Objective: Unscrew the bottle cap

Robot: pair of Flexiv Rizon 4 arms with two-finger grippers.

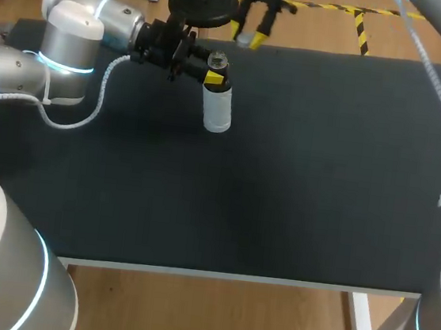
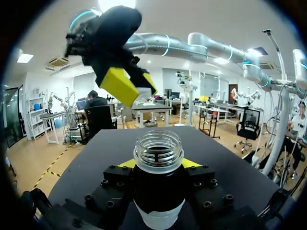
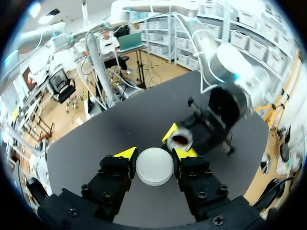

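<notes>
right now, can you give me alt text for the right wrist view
The right gripper grips a white cap between its yellow tips. Ahead of it, the open bottle stands on the dark table, held by the left gripper.

The cap is white, the bottle clear with a white label, the table black.

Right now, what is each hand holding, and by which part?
The left hand grips the bottle just below its open threaded neck. The right hand holds the white cap by its rim, apart from the bottle.
</notes>
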